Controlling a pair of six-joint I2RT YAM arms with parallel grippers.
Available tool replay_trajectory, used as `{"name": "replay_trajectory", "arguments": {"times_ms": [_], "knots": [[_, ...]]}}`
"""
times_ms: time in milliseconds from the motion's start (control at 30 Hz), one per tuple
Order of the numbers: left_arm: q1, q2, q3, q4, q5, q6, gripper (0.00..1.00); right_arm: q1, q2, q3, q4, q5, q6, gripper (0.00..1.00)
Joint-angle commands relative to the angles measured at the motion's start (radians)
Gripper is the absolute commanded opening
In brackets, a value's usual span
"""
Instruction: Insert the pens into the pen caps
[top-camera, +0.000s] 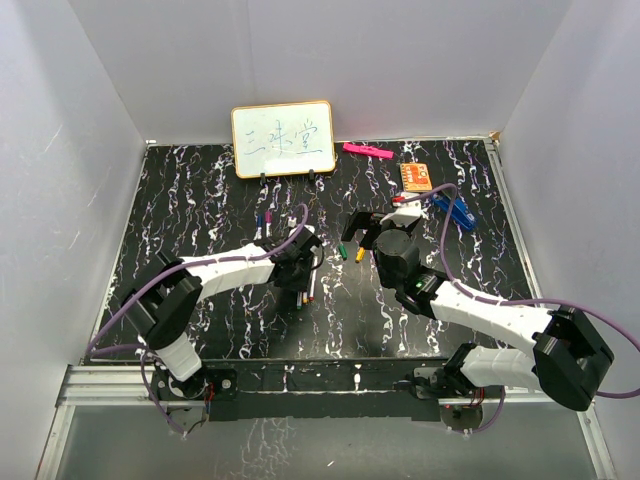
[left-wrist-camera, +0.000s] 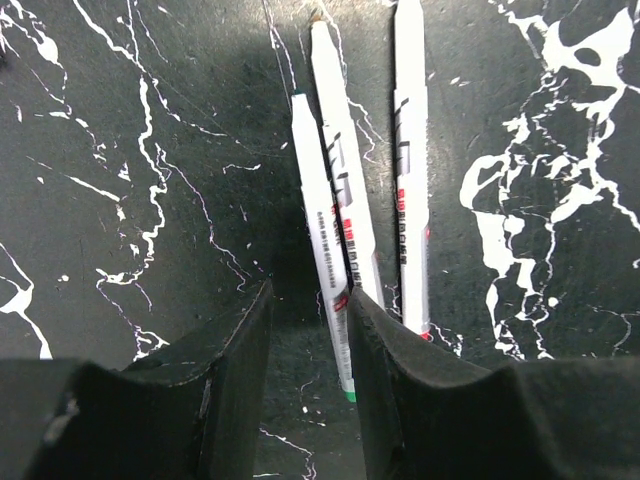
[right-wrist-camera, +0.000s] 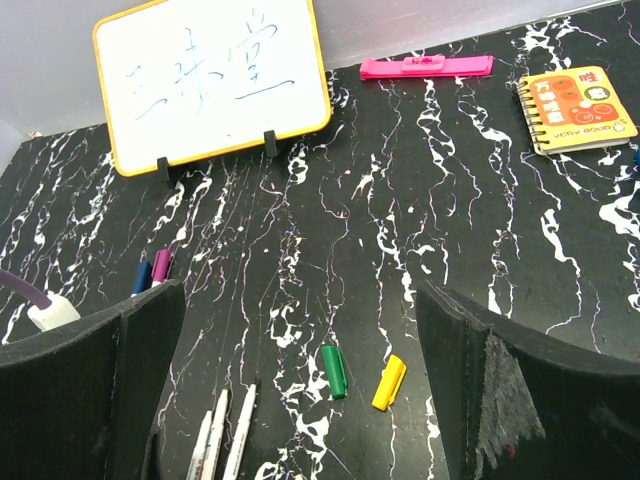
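Three pens (left-wrist-camera: 343, 170): just ahead of left gripper (left-wrist-camera: 308, 300), one running in between its spread jaws.
Right gripper (right-wrist-camera: 298, 300): jaws wide apart, green cap (right-wrist-camera: 333, 370) and yellow cap (right-wrist-camera: 389, 382) ahead.

**Hidden and cropped**

Left wrist view: the middle pen (left-wrist-camera: 345, 200) has its lower end behind a finger (left-wrist-camera: 430, 390), and the rightmost pen (left-wrist-camera: 410, 150) is cut by the top edge.

Right wrist view: three pens (right-wrist-camera: 228, 430) are cropped at the bottom edge. The blue and purple pieces (right-wrist-camera: 152, 270) are half hidden at left, kind unclear.
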Motion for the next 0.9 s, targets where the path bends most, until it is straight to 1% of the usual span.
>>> {"name": "replay_trajectory", "arguments": {"times_ms": [0, 267, 467, 700, 867], "knots": [[-0.011, 0.014, -0.011, -0.015, -0.025, -0.008, 0.35, -0.003, -0.009, 0.002, 0.020, 0.015, 0.015, 0.98], [-0.017, 0.042, -0.009, -0.030, -0.041, -0.005, 0.34, -0.003, -0.011, 0.001, 0.019, 0.014, 0.019, 0.98], [-0.018, 0.050, -0.002, -0.092, -0.073, -0.001, 0.33, -0.003, -0.014, -0.001, 0.017, 0.015, 0.025, 0.98], [-0.018, 0.078, 0.037, -0.231, -0.009, 0.052, 0.34, -0.003, -0.028, -0.004, 0.012, 0.017, 0.030, 0.98], [-0.015, 0.087, 0.060, -0.268, -0.001, 0.084, 0.35, -0.003, -0.027, -0.004, 0.011, 0.022, 0.035, 0.98]]}}
